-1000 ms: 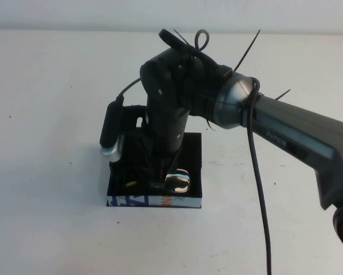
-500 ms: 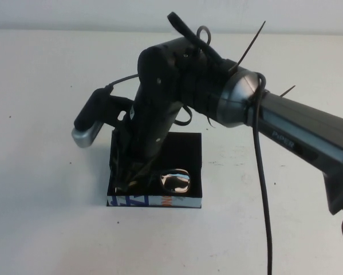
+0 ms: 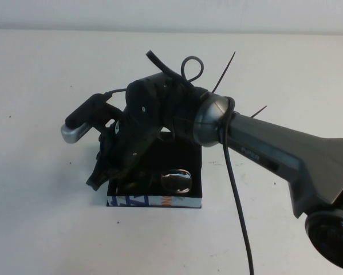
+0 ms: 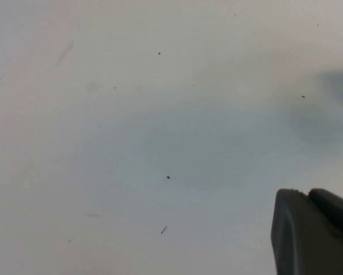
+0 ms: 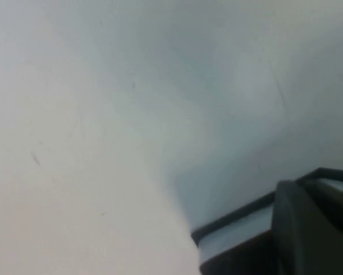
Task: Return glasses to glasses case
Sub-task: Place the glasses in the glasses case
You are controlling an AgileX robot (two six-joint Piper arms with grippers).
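The black glasses case lies open in mid-table, its blue, white and orange strip facing me. One lens of the dark-rimmed glasses shows inside it near the front; the rest is hidden by the arm. My right gripper hangs tilted at the case's left edge, its tip just outside the wall. Part of it shows in the right wrist view, next to a black-edged pale strip that I cannot identify. My left gripper is shut and empty over bare table, out of the high view.
The right arm stretches from the right side across the case, with its cable hanging over the table. The wrist camera sticks out to the left of the case. The white table surrounds the case.
My right gripper has swung left and tilted, from over the case's middle to its left edge. The arm has dropped lower. The lens in the case has not moved.
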